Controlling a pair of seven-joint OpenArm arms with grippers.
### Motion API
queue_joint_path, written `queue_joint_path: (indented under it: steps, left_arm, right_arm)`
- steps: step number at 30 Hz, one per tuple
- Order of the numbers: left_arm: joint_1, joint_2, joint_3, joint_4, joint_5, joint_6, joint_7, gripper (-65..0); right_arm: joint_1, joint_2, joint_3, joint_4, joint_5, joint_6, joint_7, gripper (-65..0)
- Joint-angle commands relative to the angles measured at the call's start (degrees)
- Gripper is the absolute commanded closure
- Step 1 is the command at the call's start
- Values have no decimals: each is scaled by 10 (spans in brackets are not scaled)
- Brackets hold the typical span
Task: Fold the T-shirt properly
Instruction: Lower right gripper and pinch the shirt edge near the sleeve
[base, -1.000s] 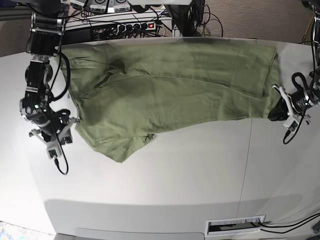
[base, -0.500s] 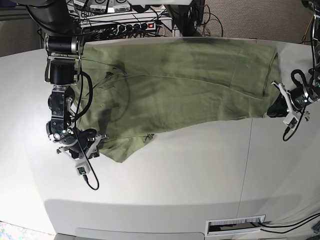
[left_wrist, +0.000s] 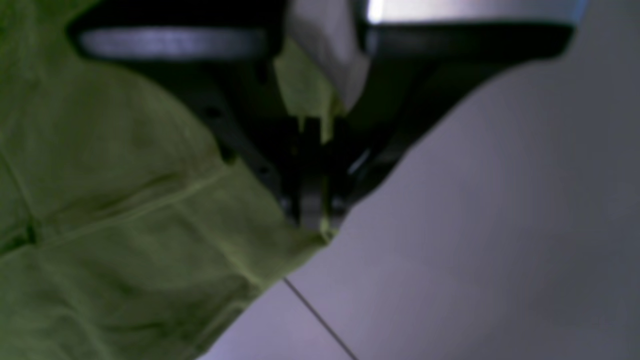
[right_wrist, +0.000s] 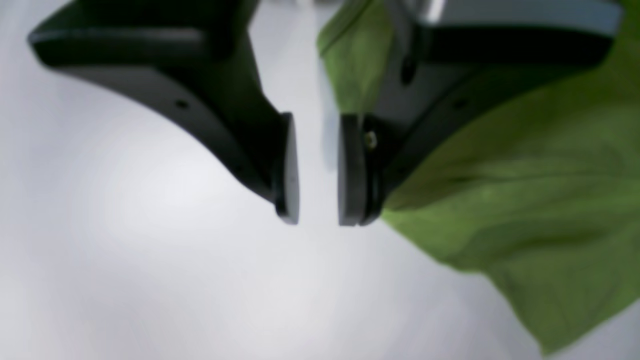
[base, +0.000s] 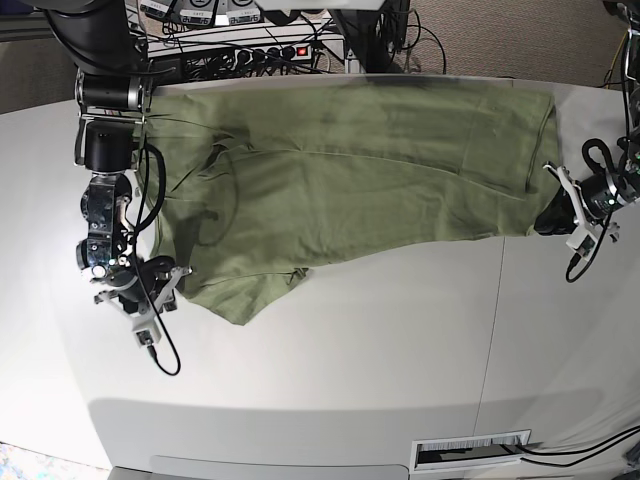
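A pale grey table (base: 360, 340) fills most of the base view, a thin dark seam (base: 492, 320) running across its surface on the right side. Behind its far edge, a power strip (base: 262, 52) with a red lit switch sits among tangled black cables (base: 420, 40). A barcode label (base: 470, 450) lies at the table's near edge.

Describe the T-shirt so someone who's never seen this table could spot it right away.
On the white table, look at the far half: the T-shirt is the wide olive-green cloth spread between the two arms. It is the only fabric there, and the left gripper pinches one corner.
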Motion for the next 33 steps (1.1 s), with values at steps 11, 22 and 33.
queue_joint_path:
  steps: [11, 22, 33]
  left_arm:
    - [-9, -16, -7, 7, -11, 1, -17, 0]
    - [-9, -16, -7, 7, -11, 1, -17, 0]
    - [-9, -16, -7, 7, -11, 1, -17, 0]
  right_arm:
    - [15, 6, 2, -53, -3, -2, 27, -146]
    - [13, -7, 2, -52, 23, -2, -6, -146]
    - [13, -23, 2, -52, 40, -1, -47, -123]
